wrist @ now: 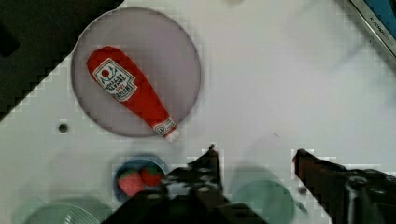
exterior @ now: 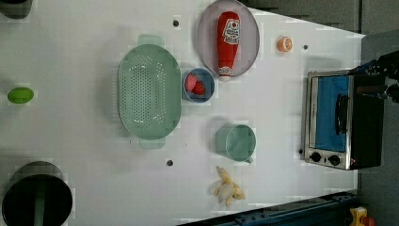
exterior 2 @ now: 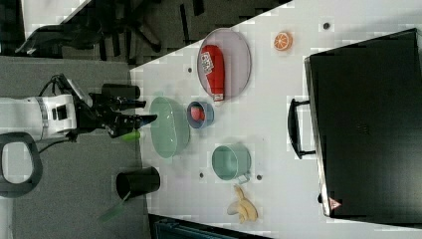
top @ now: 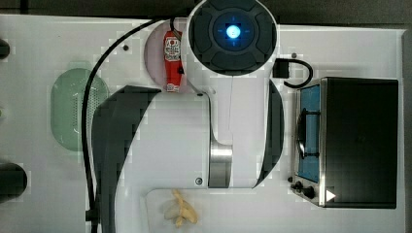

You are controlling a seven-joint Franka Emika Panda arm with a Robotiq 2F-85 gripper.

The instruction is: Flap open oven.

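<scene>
The oven (exterior: 343, 120) sits at one end of the white table (exterior: 84, 141), door shut, its blue glass facing the rest of the tabletop. In the left view it is at the table's right end, knobs (exterior: 324, 158) at the lower corner of the front. The dark handle (exterior: 340, 114) is a bar across the glass near its top edge, running parallel to the oven's front, so its long axis lies across the arm's reach, not along it.

The gripper (exterior 2: 149, 117) hangs well above the table with its fingers apart and nothing between them. In the wrist view the two dark fingertips (wrist: 212, 154) frame the green mug on the tabletop below, with the ketchup bottle (wrist: 133, 93) on its grey plate (wrist: 180, 56) further off and a corner of the oven's frame (wrist: 373, 23) just at the edge. So the oven lies ahead of the gripper and well apart from it; nothing is touching the door yet.

In the right view the oven is at the far right and the handle (exterior 2: 297, 128) stands out from the front as a thin loop, which suggests there is a gap behind the bar, though how deep is hard to judge from here.

The task looks unstarted. The coming move likely calls for travel toward the oven and down to the handle, with the fingers straddling the bar across its length, then a pull outward and down so the door swings on what is probably a bottom hinge.
</scene>
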